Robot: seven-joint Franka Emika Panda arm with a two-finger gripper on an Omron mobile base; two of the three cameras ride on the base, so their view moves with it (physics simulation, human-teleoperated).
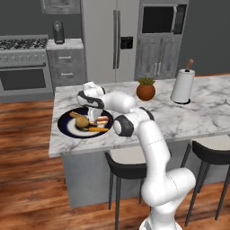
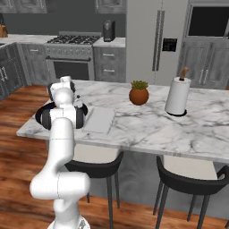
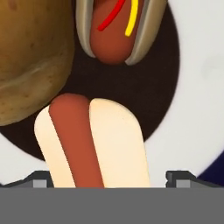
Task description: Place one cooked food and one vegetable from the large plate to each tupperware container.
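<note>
Over the large plate (image 1: 67, 123), arm bent low, pincer (image 3: 111, 186) spread astride hot dog (image 3: 94, 142)

Arm (image 1: 148, 148): white, rises from the lower right of the left base view, bends left at the elbow.
Gripper (image 1: 92, 111): points down, left of middle.
Fingers (image 3: 40, 179): spread wide apart, holding nothing.

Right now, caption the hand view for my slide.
Open tool poised over a plain hot dog on the large plate, beside a potato and a sauced hot dog.
</note>
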